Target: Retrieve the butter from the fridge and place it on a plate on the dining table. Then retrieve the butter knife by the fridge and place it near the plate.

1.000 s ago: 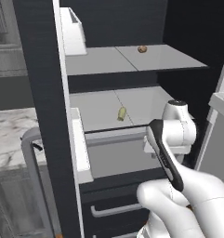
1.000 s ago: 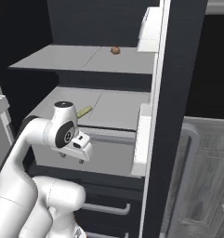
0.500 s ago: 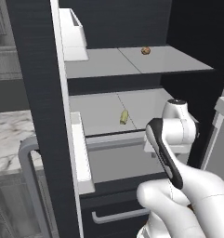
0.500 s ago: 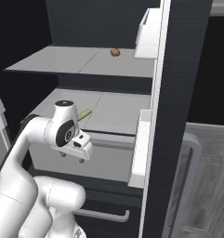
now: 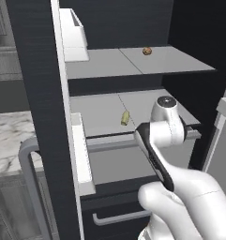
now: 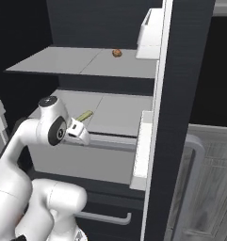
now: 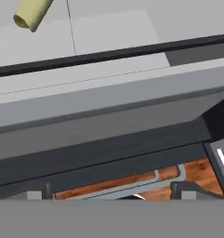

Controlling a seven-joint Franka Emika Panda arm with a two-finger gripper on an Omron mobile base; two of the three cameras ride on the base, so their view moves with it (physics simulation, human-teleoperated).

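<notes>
Butter (image 5: 125,117) lay untouched on the fridge (image 5: 34,70) shelf; your gripper's jaws stood wide apart, so everything remained.

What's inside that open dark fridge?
Inside the fridge, the butter lies alone on the lower grey shelf, and a small brown round item sits on the upper shelf. The drawers below are closed, so their contents are hidden.

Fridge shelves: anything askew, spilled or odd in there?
Nothing spilled or damaged. The butter lies alone on the lower shelf, angled rather than square to the shelf edge. A small brown round item sits on the upper shelf. The fridge door stands open, as it should for the pick.
</notes>
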